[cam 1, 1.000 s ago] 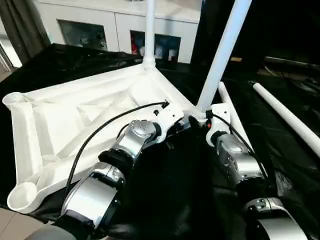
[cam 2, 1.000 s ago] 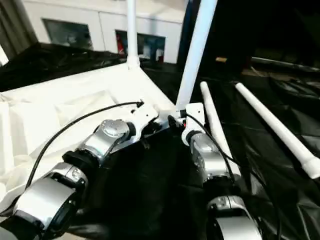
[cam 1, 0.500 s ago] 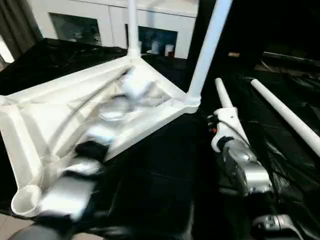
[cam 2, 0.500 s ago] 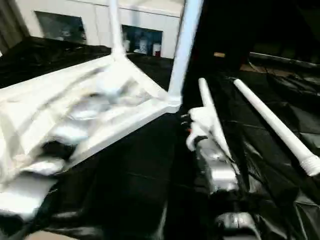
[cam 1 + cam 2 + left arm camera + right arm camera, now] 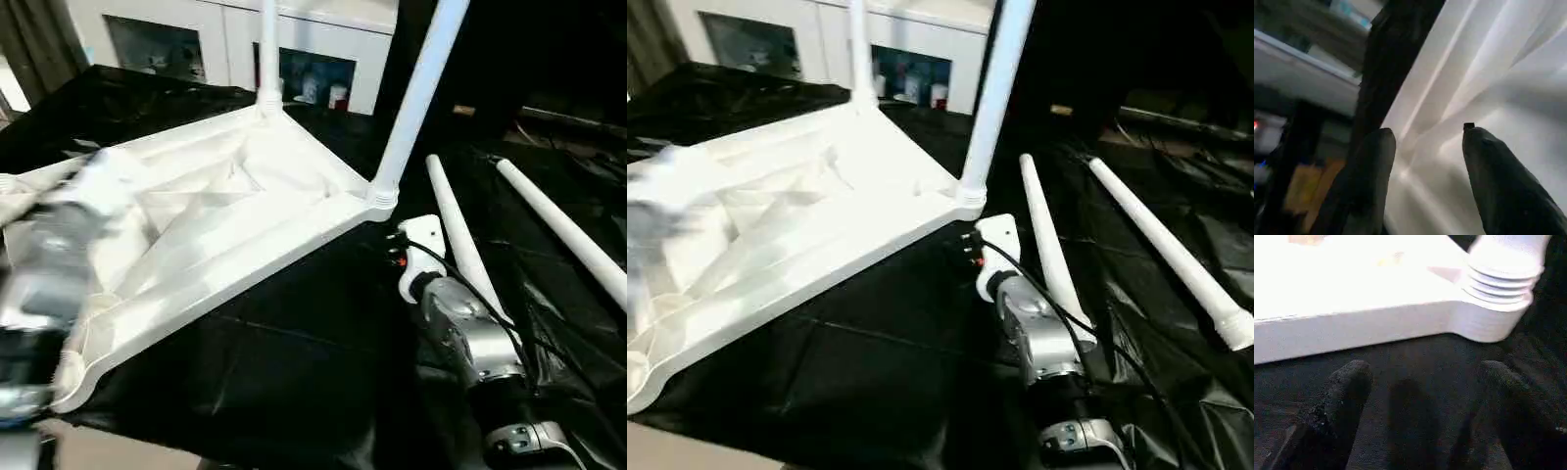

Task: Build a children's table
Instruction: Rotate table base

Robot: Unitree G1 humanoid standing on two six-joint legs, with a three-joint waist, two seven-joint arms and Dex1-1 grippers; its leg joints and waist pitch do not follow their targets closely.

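- The white plastic rectangular tabletop (image 5: 211,211) is seen lying upside down on the black-draped work table (image 5: 294,362).
- Two long white tube legs (image 5: 421,93) are stood upright in its far corner sockets; two more (image 5: 456,235) are laid beside it.
- The right gripper (image 5: 1418,382) is held spread, empty, near the corner socket (image 5: 1498,308).
- The left gripper (image 5: 1425,147) is parted, empty, over the tabletop.
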